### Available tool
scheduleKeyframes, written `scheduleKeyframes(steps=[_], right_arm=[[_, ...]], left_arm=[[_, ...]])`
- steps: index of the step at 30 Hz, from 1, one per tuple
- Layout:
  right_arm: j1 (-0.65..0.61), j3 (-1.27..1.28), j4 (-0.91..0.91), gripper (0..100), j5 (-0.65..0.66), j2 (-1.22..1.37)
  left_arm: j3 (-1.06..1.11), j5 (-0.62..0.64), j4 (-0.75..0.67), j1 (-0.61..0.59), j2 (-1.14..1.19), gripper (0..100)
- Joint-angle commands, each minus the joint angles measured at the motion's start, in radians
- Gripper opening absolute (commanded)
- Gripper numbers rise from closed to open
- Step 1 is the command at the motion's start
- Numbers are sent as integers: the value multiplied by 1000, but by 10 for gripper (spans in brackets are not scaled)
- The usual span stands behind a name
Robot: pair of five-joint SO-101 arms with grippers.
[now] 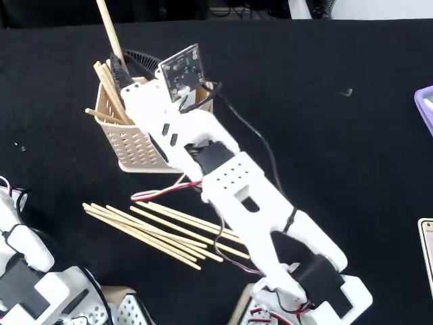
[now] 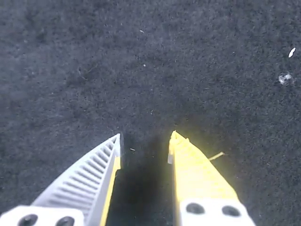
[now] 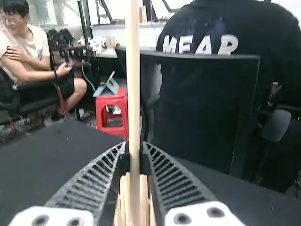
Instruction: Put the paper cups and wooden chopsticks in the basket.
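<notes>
A beige slotted basket (image 1: 132, 147) stands at the back left of the black table, with several wooden chopsticks (image 1: 106, 87) leaning in it. My right gripper (image 1: 120, 71) hovers over the basket's rim, shut on one upright chopstick (image 1: 108, 28). In the right wrist view that chopstick (image 3: 133, 70) rises straight between the dark ribbed fingers of my right gripper (image 3: 134, 143), above the sticks in the basket. Several loose chopsticks (image 1: 157, 230) lie fanned on the table in front of the basket. My left gripper (image 2: 145, 136) is open over bare black cloth, with nothing between its fingers.
The right arm (image 1: 250, 203) stretches diagonally from the front right to the basket, above the ends of the loose sticks. The left arm's base (image 1: 27, 271) sits at the front left corner. A purple object (image 1: 426, 108) pokes in at the right edge.
</notes>
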Motion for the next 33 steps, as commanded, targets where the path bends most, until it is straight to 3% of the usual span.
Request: scheduleKeyframes(steps=[1, 6, 18, 24, 33], right_arm=[[-28, 4, -25, 11, -8, -4], [-78, 13, -25, 11, -3, 1], [-51, 51, -8, 17, 0, 1], [-54, 59, 12, 170, -3, -35], [-51, 68, 206, 126, 0, -300]], left_arm=[[-51, 2, 0, 13, -5, 170], [-51, 2, 2, 13, -5, 170], [-51, 2, 2, 13, -5, 170], [-51, 2, 2, 13, -5, 170], [-51, 2, 0, 13, -5, 170]])
